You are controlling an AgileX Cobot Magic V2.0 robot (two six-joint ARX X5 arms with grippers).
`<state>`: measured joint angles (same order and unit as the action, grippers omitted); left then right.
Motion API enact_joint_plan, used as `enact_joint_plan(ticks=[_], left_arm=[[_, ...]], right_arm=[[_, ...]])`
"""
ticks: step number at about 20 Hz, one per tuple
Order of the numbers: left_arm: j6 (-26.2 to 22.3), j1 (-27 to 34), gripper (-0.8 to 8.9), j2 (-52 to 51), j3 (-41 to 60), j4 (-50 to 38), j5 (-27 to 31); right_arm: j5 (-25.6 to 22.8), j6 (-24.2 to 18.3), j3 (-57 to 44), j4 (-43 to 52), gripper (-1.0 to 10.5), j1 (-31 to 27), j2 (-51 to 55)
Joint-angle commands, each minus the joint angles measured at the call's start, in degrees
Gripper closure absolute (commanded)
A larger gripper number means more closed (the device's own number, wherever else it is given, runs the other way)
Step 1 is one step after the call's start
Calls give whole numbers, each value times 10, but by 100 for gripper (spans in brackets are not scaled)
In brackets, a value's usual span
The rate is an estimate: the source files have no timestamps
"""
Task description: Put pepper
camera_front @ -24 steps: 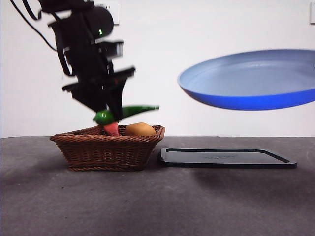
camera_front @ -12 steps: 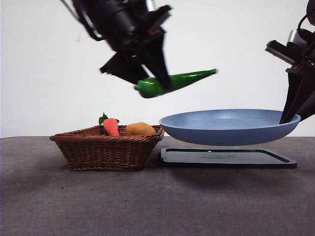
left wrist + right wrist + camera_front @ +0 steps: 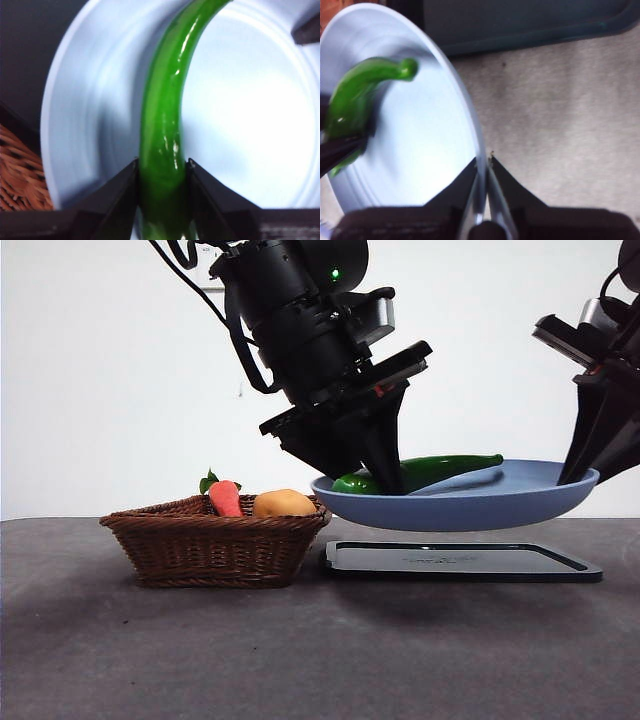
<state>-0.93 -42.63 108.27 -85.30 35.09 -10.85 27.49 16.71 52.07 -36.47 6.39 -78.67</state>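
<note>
Now left hand (image 3: pixel 385 480) clamped on pepper (image 3: pixel 162 150) inside plate (image 3: pixel 480 508), itself pinched by right hand (image 3: pixel 483 165); release low, gently.

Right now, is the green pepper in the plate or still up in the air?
In the plate: the pepper lies across its bowl, with the left gripper clamped on it.
</note>
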Motion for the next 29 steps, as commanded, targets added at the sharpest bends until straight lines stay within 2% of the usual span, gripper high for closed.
enact_joint_plan(ticks=[1, 4, 10, 15, 20, 29], left_arm=[[-6, -8, 656, 12, -11, -3, 3], [-5, -12, 576, 12, -11, 3, 2], [-4, -13, 576, -16, -11, 21, 1], [-6, -12, 577, -92, -11, 61, 3], [-7, -4, 578, -188, -11, 88, 3], [-6, 22, 581, -311, -11, 133, 3]], right_arm=[[20, 1, 7, 5, 941, 1, -6], [21, -1, 7, 5, 941, 1, -6], [21, -7, 7, 2, 941, 1, -6], [21, -7, 7, 8, 941, 0, -6], [19, 14, 15, 52, 941, -19, -14], [4, 16, 167, 51, 941, -65, -202]])
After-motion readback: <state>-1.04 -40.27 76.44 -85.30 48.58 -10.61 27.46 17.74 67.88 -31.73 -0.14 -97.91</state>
